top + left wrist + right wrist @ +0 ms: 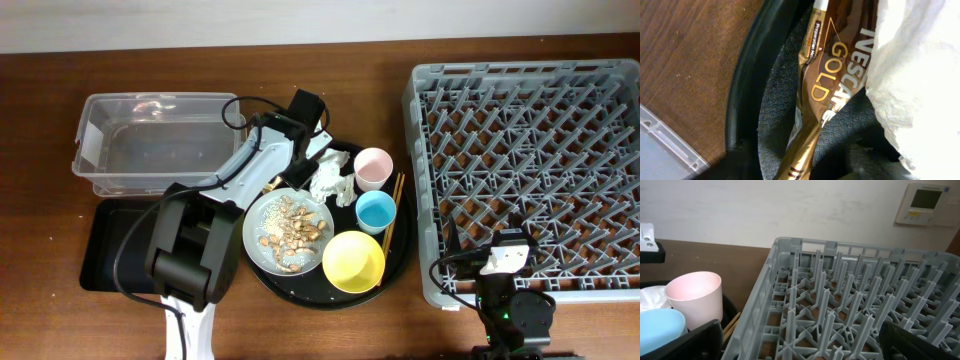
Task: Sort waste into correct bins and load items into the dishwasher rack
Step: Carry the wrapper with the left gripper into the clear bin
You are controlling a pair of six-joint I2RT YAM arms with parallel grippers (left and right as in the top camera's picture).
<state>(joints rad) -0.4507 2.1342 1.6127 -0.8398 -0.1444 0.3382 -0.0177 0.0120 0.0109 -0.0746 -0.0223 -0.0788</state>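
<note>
Gold-brown wrapper (825,90): shiny, creased, printed with white and gold lettering. It fills the centre of the left wrist view. It lies on the textured floor of the round black tray (747,85), just inside the rim. One long edge is twisted into a narrow strip. Its right side runs under the crumpled white tissue (920,75).

Both ends of the wrapper are cut off by the frame. In the overhead view only a small gold sliver (272,185) shows beside the arm.

Other items on the tray, overhead view:
- Grey-green plate (262,238), carrying the beige-brown food scraps (292,228).
- Yellow bowl (353,260), touching the plate.
- Blue cup (376,211) and pink cup (372,167), upright.
- Chopsticks (393,205), along the right rim.

Clear plastic box (150,145) and shallow black tray (105,245) sit on the tabletop (60,80) to the left. Dishwasher rack (530,170) sits to the right, well apart from the wrapper.

Left tool (283,165): positioned over the wrapper at the tray's upper left edge. Its fingers are hidden under the wrist body in the overhead view. It is partly open; whether it is moving cannot be told.

Right tool (805,345): fingers spread wide at the two lower corners of the right wrist view, grasping nothing, low at the near wall of the rack.
</note>
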